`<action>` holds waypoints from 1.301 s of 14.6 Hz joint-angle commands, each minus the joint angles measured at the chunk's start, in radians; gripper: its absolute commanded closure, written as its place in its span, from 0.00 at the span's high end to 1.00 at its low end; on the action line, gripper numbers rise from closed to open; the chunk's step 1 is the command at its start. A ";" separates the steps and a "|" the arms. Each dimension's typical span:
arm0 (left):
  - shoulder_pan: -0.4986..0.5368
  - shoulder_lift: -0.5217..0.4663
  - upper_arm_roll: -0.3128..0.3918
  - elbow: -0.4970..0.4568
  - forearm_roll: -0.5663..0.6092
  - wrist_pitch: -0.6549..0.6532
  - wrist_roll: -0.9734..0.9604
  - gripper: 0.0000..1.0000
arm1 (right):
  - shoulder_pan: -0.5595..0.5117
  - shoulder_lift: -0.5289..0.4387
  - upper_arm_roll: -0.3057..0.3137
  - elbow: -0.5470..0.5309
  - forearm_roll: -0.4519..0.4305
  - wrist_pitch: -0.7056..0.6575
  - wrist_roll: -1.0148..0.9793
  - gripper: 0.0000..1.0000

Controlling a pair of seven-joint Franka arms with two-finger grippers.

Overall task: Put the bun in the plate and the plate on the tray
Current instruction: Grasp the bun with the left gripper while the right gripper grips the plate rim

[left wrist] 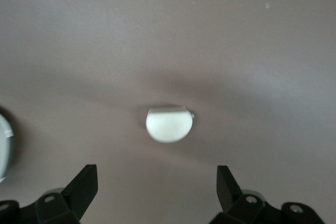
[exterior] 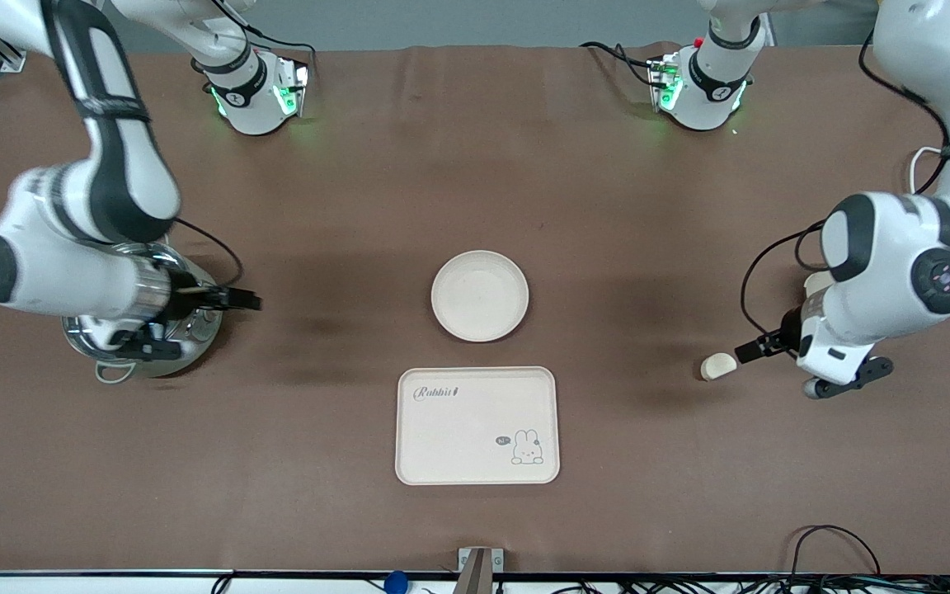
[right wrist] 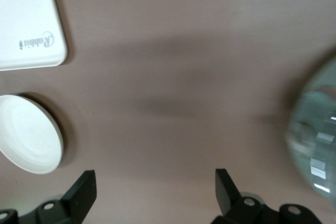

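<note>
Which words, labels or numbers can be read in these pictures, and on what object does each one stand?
"Rabbit": script printed in one corner of the tray; it also shows in the right wrist view.
A small oval mark beside the rabbit drawing on the tray: too small to read.
The plate and the bun carry no text.

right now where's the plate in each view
Front view: plate mid-table, just above the tray.
Left wrist view: only a pale sliver at the picture's edge, cannot tell if it is the plate.
Right wrist view: lower edge corner.
Shared landmark: the tray.
</note>
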 commanded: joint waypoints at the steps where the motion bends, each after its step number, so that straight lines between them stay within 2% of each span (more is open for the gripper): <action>1: -0.008 0.085 -0.001 0.010 0.031 0.090 -0.055 1.00 | 0.125 -0.042 -0.007 -0.178 0.090 0.233 0.047 1.00; 3: -0.009 0.131 -0.003 0.010 0.031 0.130 -0.066 1.00 | 0.237 -0.011 -0.008 -0.234 0.141 0.391 0.085 1.00; 5: -0.010 0.166 -0.003 0.010 0.031 0.147 -0.066 1.00 | 0.294 0.035 -0.007 -0.231 0.150 0.421 0.106 1.00; 7: -0.010 0.189 -0.004 0.010 0.031 0.147 -0.066 1.00 | 0.385 0.072 -0.008 -0.235 0.225 0.520 0.127 1.00; 9: -0.010 0.206 -0.003 0.010 0.031 0.158 -0.066 0.97 | 0.432 0.105 -0.008 -0.234 0.234 0.582 0.170 1.00; 10: -0.008 0.211 -0.003 0.010 0.033 0.169 -0.065 0.93 | 0.451 0.127 -0.008 -0.232 0.239 0.628 0.184 1.00; 13: -0.008 0.223 -0.003 0.016 0.031 0.172 -0.065 0.71 | 0.532 0.211 -0.008 -0.208 0.239 0.749 0.285 1.00; 15: -0.005 0.228 -0.003 0.019 0.031 0.172 -0.066 0.55 | 0.538 0.216 -0.008 -0.208 0.239 0.756 0.287 1.00; 16: -0.006 0.226 -0.003 0.019 0.031 0.172 -0.068 0.49 | 0.546 0.220 -0.008 -0.206 0.241 0.760 0.287 1.00; 19: -0.013 0.197 -0.024 0.018 0.031 0.146 -0.133 0.48 | 0.561 0.234 -0.008 -0.197 0.241 0.757 0.357 1.00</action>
